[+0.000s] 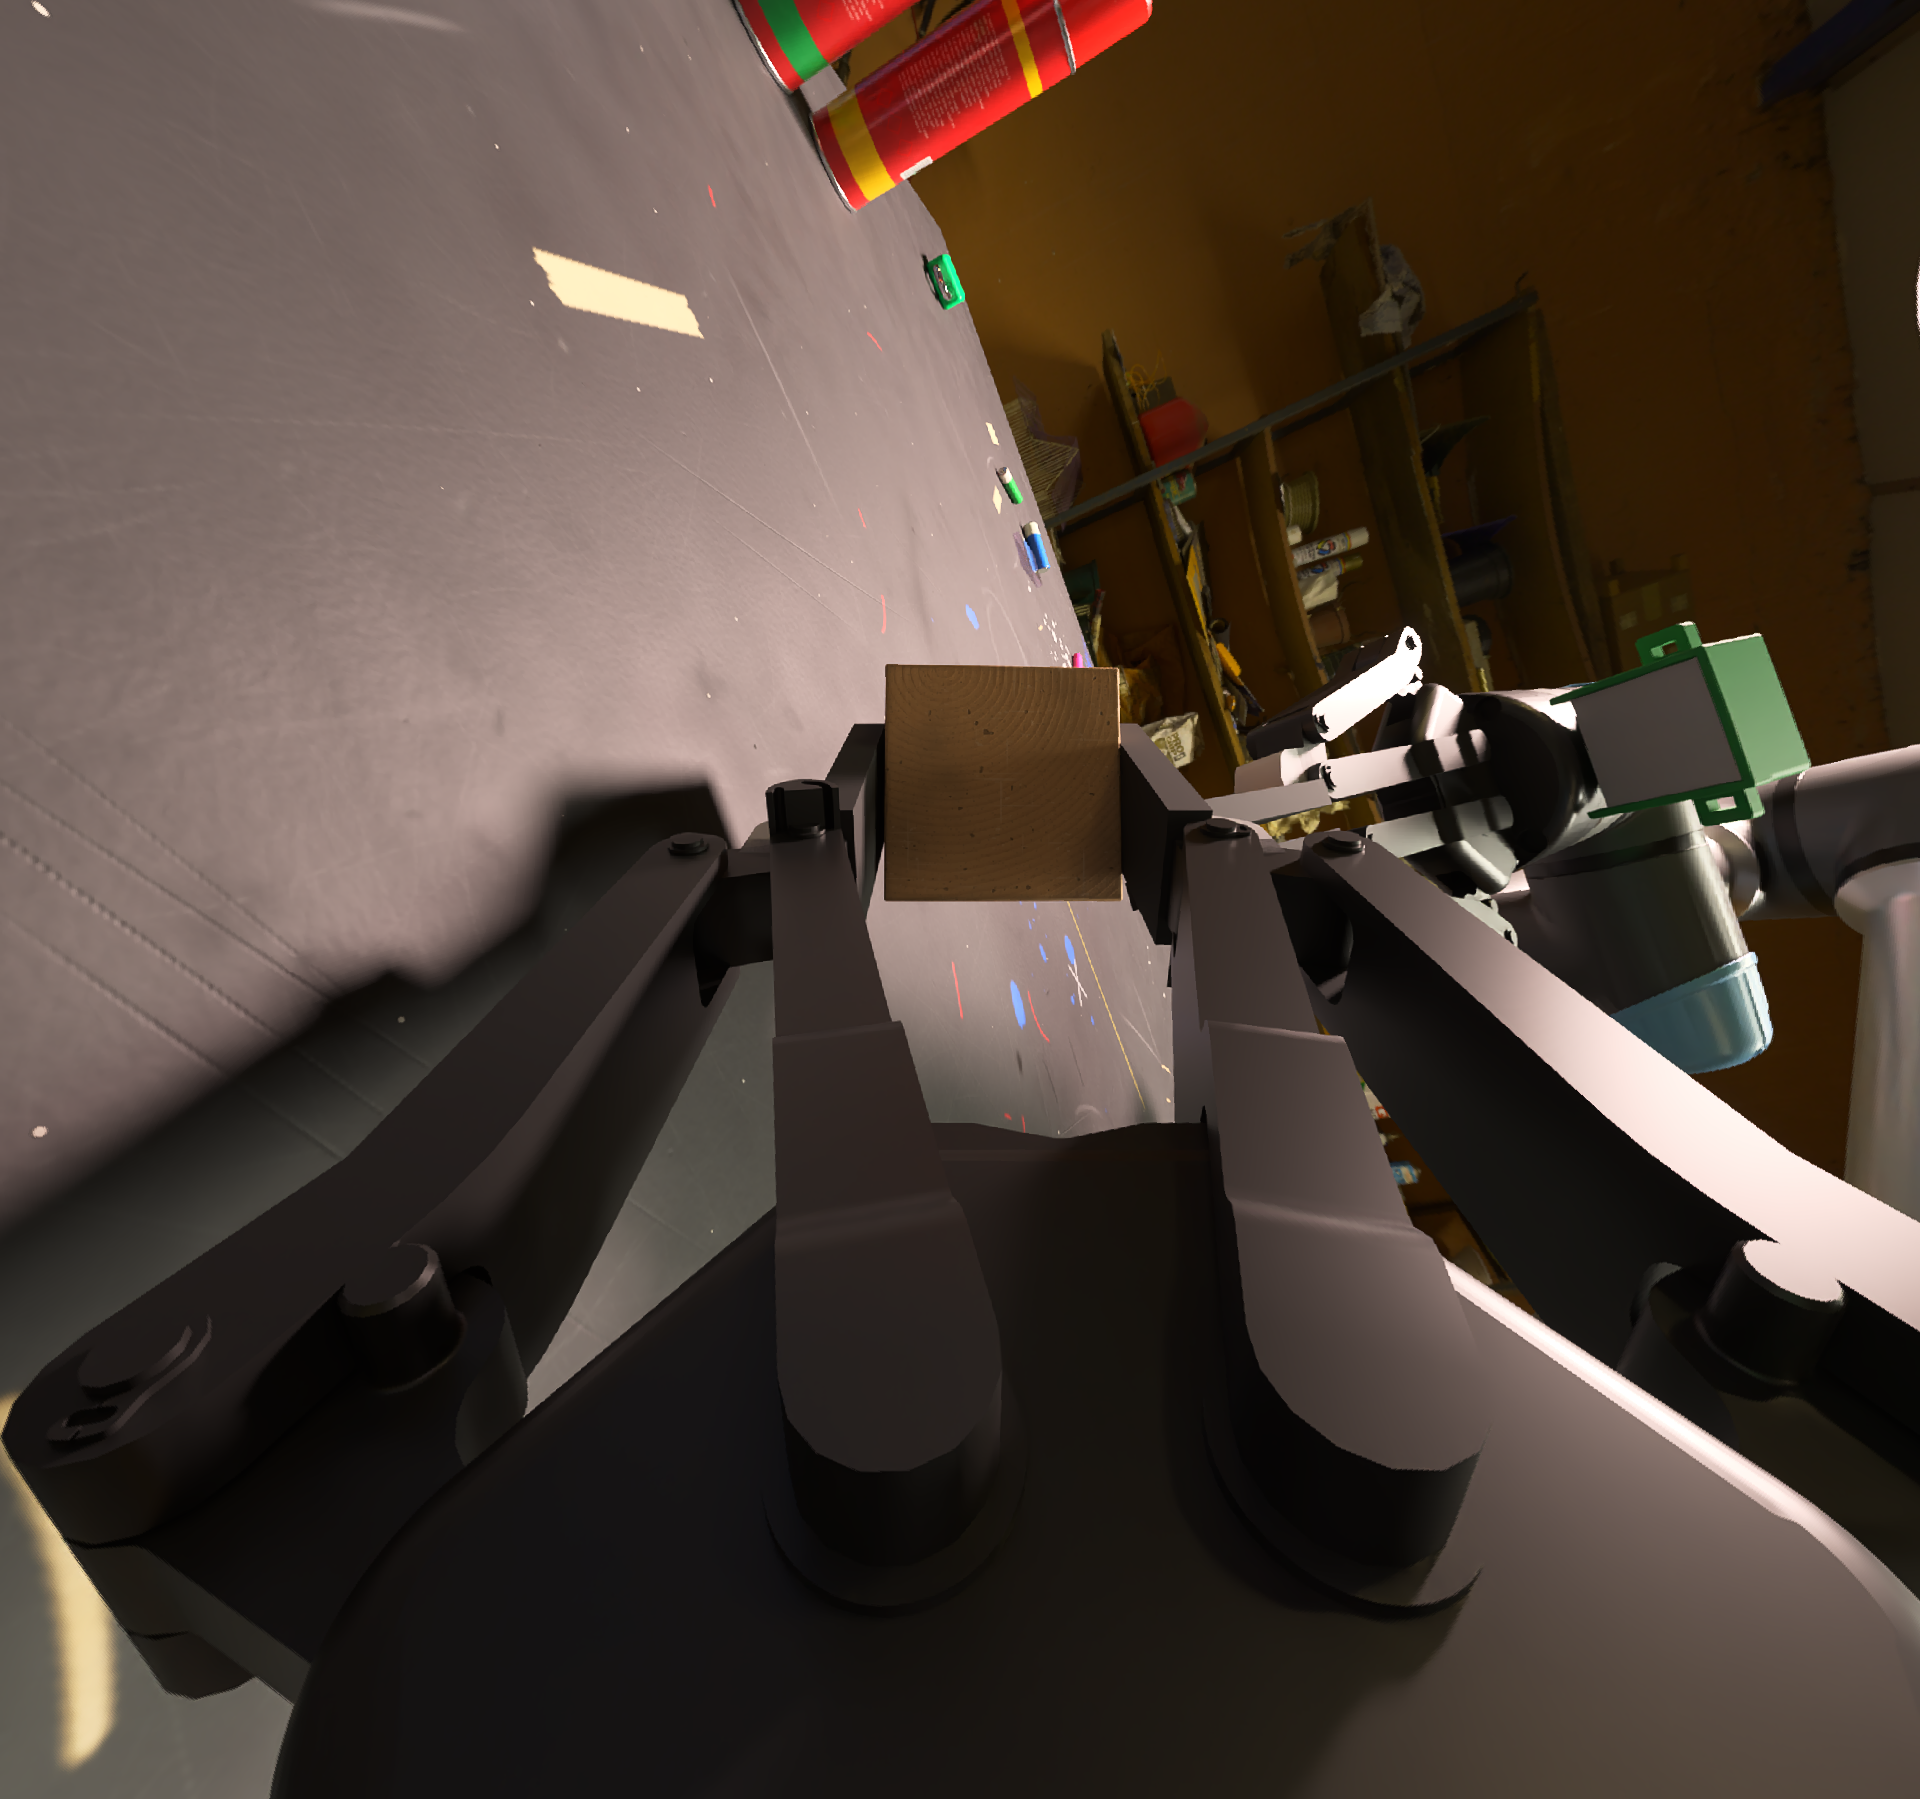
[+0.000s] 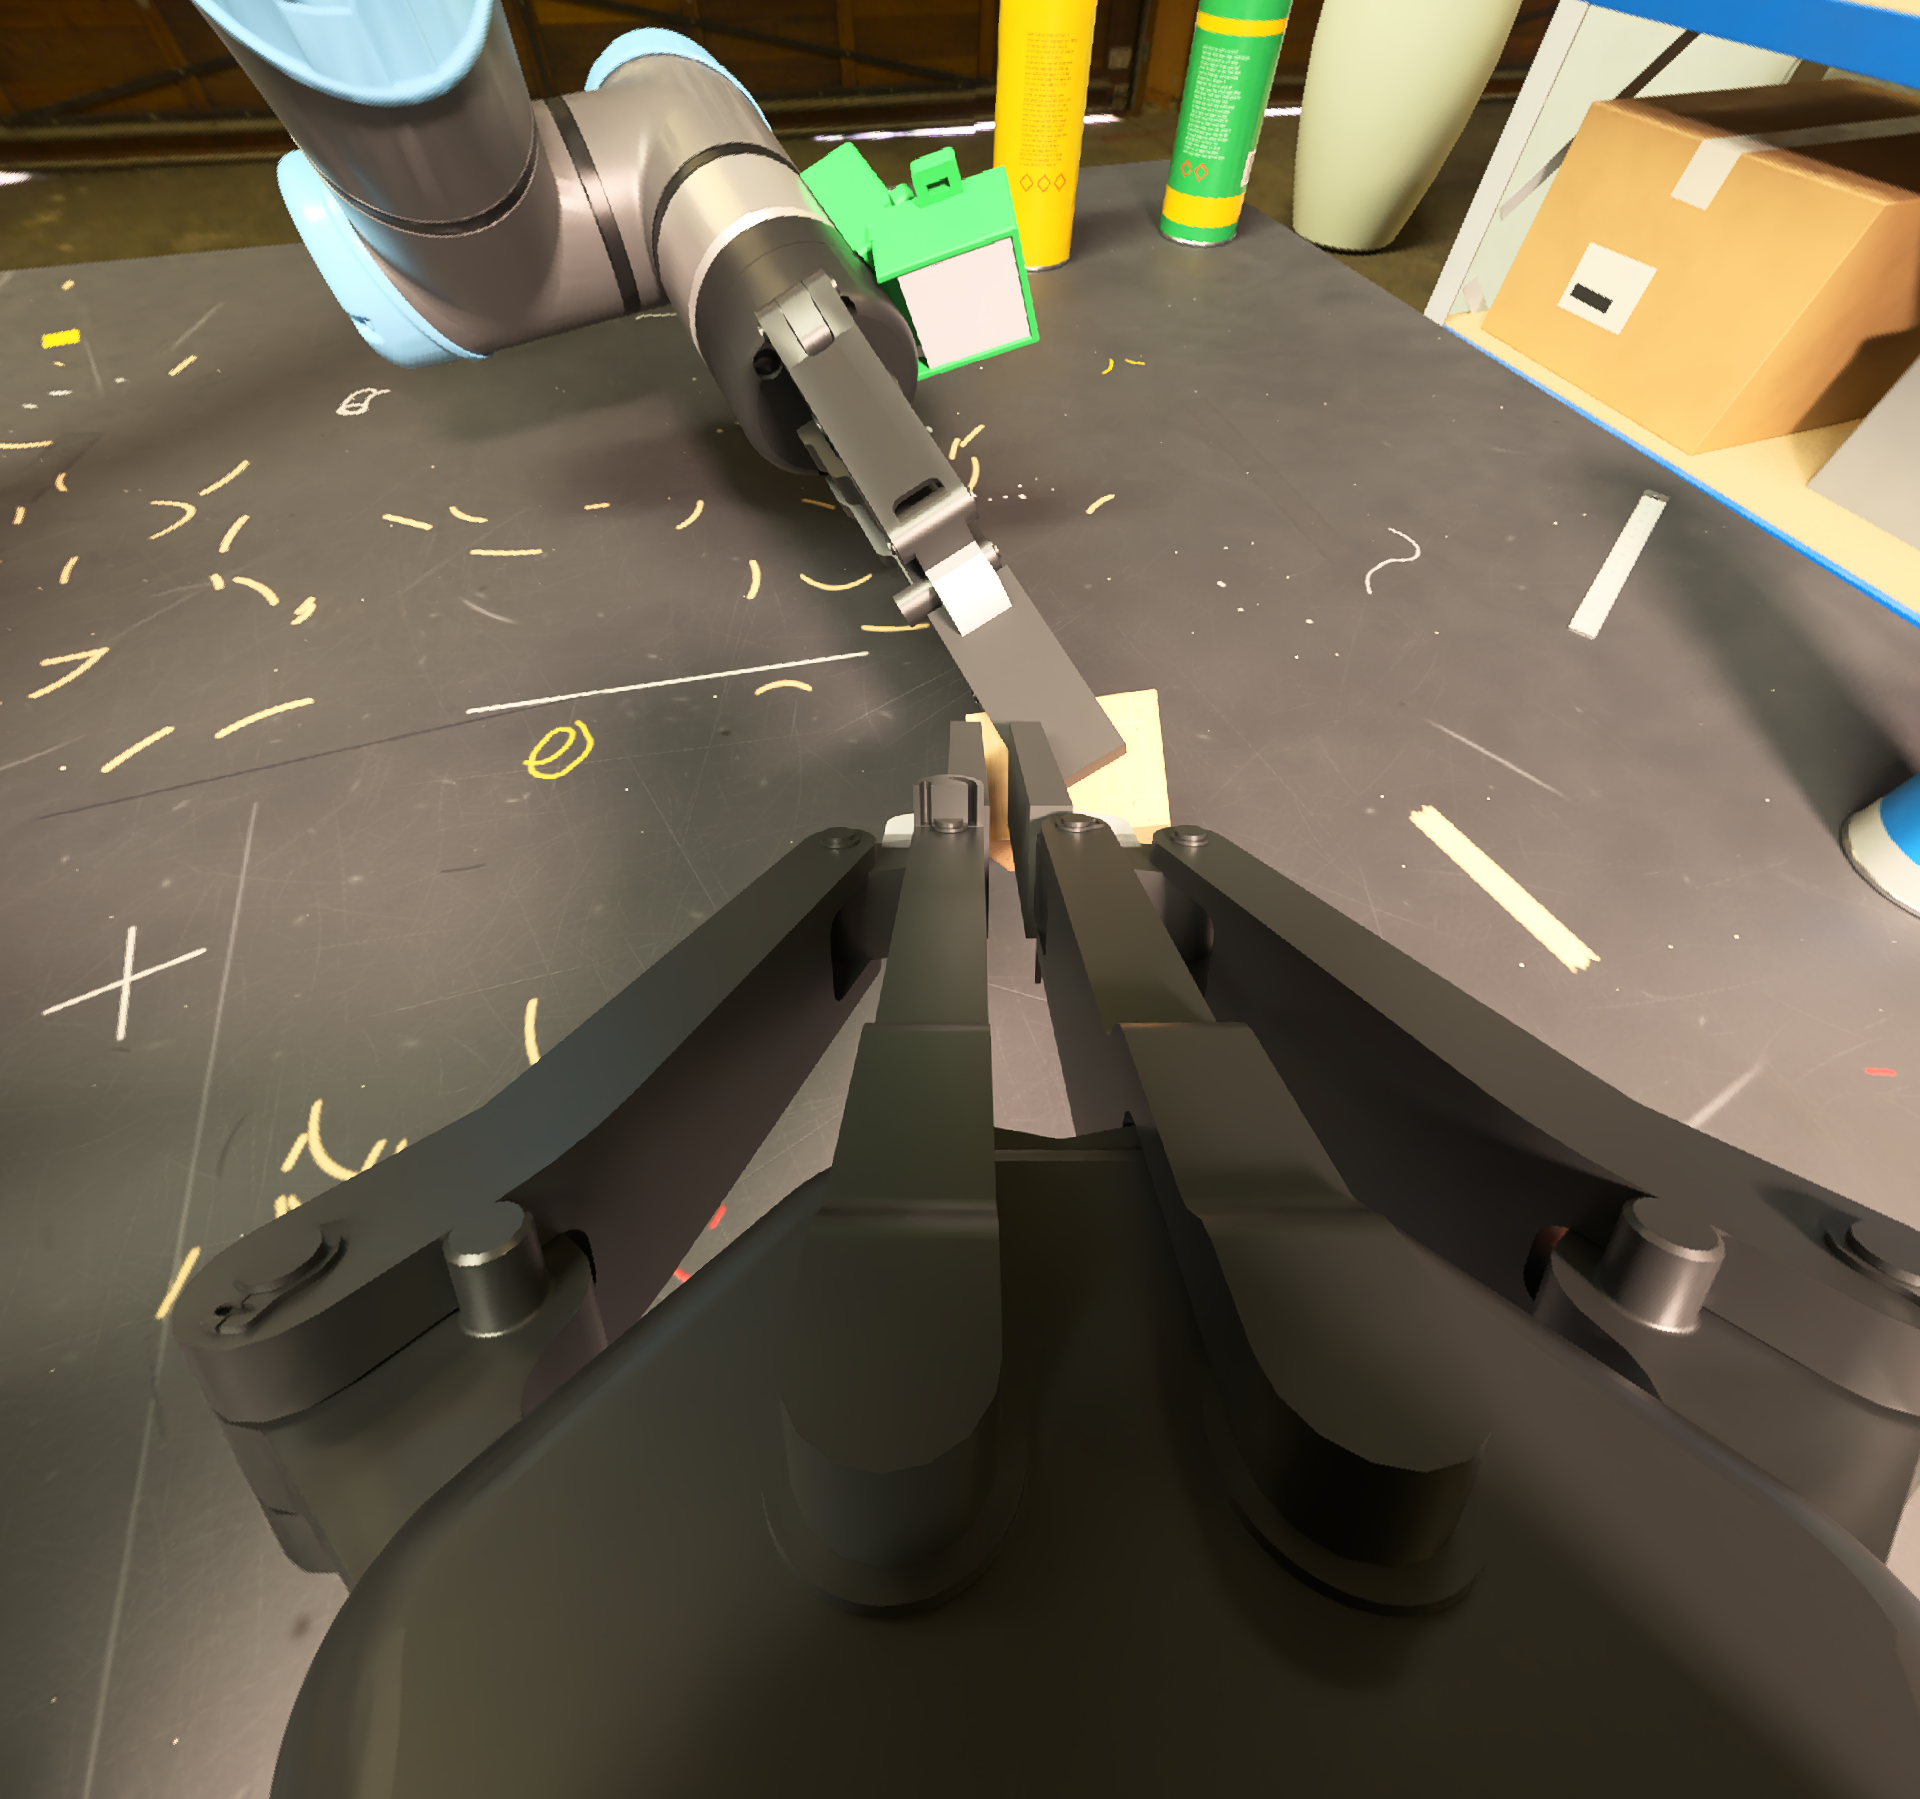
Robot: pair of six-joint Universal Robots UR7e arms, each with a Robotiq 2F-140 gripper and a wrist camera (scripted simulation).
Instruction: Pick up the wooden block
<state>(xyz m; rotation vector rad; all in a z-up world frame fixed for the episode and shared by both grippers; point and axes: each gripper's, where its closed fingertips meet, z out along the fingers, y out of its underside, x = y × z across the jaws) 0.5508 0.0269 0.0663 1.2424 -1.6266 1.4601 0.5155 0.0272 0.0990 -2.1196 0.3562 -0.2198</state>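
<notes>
The wooden block [image 1: 1003, 781] sits clamped between the left gripper [image 1: 1001, 793] pads, off the grey worktop [image 1: 364, 502], near its edge. The right gripper [image 2: 1000, 773] is nearly closed, empty, beside it.

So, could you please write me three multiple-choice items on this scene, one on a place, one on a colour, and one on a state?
1. Where is the wooden block?
A. Between the left gripper's fingers
B. On the shelf
C. Beside the vase

2. What colour are the two cans' bodies in the left wrist view?
A. Blue
B. Red
C. White

3. How do the right gripper's fingers stand?
A. Spread wide
B. Close together, holding nothing
C. Clamped on a can

Key: 1 A, a finger presses each side of the block; 2 B, both are red, one banded green and one yellow; 3 B, only a thin gap shows between the fingertips, just short of the block.
</notes>
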